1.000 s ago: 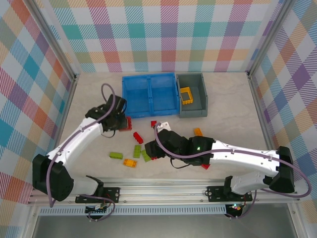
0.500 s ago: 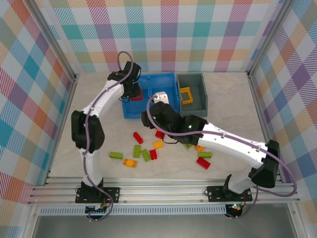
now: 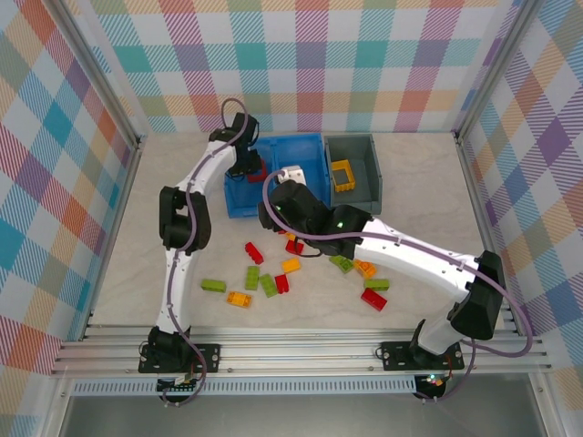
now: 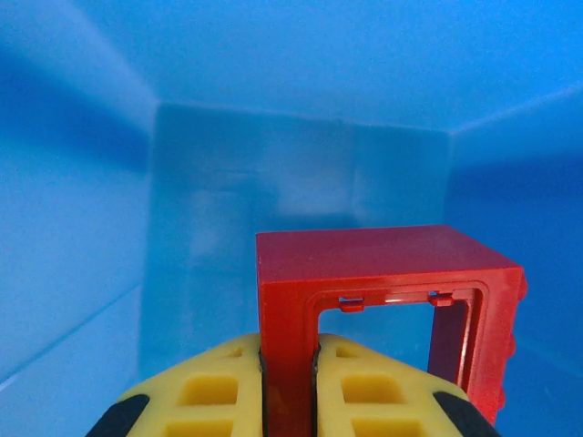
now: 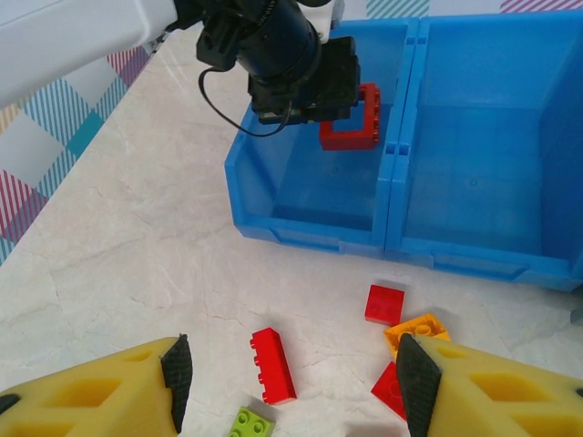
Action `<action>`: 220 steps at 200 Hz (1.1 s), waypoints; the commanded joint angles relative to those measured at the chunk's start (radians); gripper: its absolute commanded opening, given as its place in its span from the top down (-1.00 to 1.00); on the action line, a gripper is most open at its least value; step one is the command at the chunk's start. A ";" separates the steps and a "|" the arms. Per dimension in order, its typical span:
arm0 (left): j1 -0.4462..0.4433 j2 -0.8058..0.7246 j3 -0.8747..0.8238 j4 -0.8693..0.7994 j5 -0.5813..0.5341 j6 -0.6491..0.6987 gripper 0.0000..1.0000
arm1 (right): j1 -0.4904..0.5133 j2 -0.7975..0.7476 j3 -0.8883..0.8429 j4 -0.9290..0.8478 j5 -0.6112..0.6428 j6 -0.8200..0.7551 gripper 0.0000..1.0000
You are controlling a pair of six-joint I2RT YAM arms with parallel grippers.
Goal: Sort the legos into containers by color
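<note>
My left gripper [image 3: 251, 169] is shut on one side of the hollow red square frame [image 4: 383, 273] and holds it in the mouth of the blue bin's [image 3: 305, 164] left compartment, with blue walls all round it. From the right wrist view the red frame [image 5: 348, 141] hangs beside the divider, under the left gripper [image 5: 339, 109]. My right gripper [image 5: 291, 382] is open and empty above the table in front of the blue bin [image 5: 310, 232]. Below it lie a red brick [image 5: 273, 364], a red square [image 5: 384, 303] and an orange brick [image 5: 417, 330].
The dark grey bin [image 3: 364, 168] holds a hollow yellow square frame. Loose bricks lie scattered on the table: green [image 3: 213, 285], orange [image 3: 239, 299], red [image 3: 373, 299], green [image 3: 375, 283] and several more. The right arm [image 3: 410, 259] crosses above them.
My left arm lifted the red frame from the table to the blue bin's left compartment. My right arm swung up from the bricks towards the bin's front.
</note>
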 commanded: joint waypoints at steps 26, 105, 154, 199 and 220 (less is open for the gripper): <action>0.005 0.057 0.063 0.028 0.087 -0.017 0.55 | -0.022 0.007 -0.021 0.015 -0.035 0.037 -0.25; 0.004 -0.172 -0.071 0.035 0.078 -0.045 -0.03 | -0.033 -0.079 -0.126 -0.031 -0.027 0.087 -0.26; -0.027 -0.527 -0.353 0.125 0.041 -0.087 -0.20 | -0.078 -0.166 -0.177 -0.181 -0.027 0.204 -0.27; -0.186 -0.955 -0.760 0.254 0.047 -0.099 -0.29 | -0.162 -0.251 -0.276 -0.282 -0.072 0.306 -0.28; -0.307 -1.149 -0.926 0.233 -0.009 -0.145 -0.32 | -0.182 -0.284 -0.305 -0.304 -0.090 0.255 -0.29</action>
